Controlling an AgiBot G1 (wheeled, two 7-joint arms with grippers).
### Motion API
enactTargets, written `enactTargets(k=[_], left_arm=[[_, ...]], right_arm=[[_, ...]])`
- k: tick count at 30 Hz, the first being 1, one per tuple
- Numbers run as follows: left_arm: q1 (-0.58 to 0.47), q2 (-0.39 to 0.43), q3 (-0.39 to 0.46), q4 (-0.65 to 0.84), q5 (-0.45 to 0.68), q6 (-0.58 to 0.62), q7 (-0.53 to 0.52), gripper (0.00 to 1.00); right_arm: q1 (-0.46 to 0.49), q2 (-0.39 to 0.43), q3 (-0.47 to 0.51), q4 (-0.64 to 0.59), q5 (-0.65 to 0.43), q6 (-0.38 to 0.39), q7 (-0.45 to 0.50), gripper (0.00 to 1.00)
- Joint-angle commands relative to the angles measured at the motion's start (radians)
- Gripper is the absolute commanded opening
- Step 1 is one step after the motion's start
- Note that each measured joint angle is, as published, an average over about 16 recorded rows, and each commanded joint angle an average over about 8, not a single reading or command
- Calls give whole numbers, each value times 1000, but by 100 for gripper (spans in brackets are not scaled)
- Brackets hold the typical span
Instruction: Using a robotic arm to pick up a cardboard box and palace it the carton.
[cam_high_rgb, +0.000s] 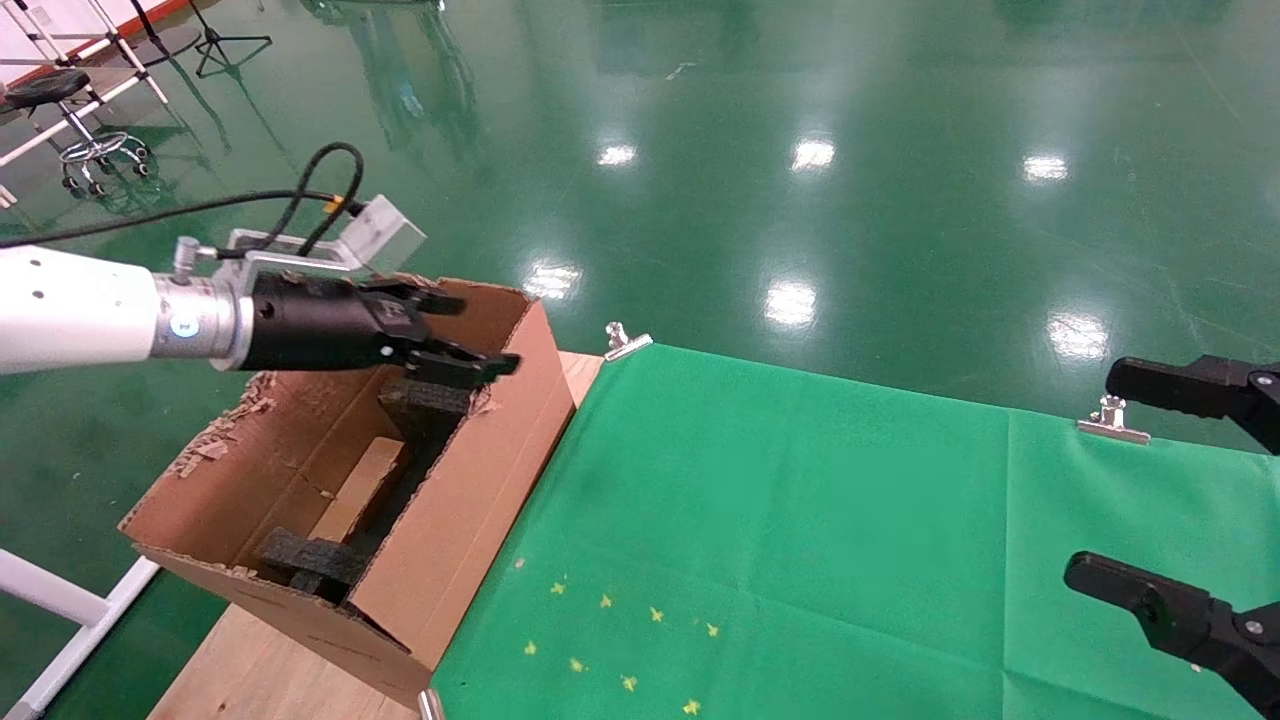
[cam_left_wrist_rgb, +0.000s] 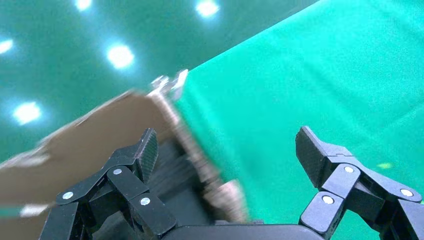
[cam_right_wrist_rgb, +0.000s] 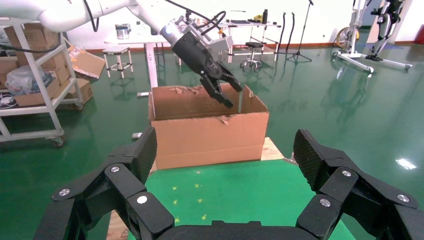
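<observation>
Green-clothed table (cam_high_rgb: 800, 520): cardboard box (cam_high_rgb: 358, 490) lies inside carton (cam_high_rgb: 480, 500); left gripper (cam_high_rgb: 455, 335) hovers above, jaws apart, empty. Withdrawing could snag a ragged flap. Right gripper (cam_high_rgb: 1160, 480) parked, wide open.

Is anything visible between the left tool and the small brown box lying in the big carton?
A black foam piece and the carton's torn wall edge are visible. The left tool hangs open and empty over the large brown corrugated carton. The small brown cardboard box lies on its floor between two black foam pieces, its top uncovered. The right tool is open, off to the right.
</observation>
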Motion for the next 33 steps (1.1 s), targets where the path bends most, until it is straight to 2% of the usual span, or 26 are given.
enactTargets(k=[1, 33], left_arm=[[22, 0, -14, -22, -39, 13, 18, 100], [365, 5, -242, -364, -655, 226, 304, 100]], right_arm=[[0, 0, 0, 0, 0, 0, 0, 100], [0, 0, 0, 0, 0, 0, 0, 100]])
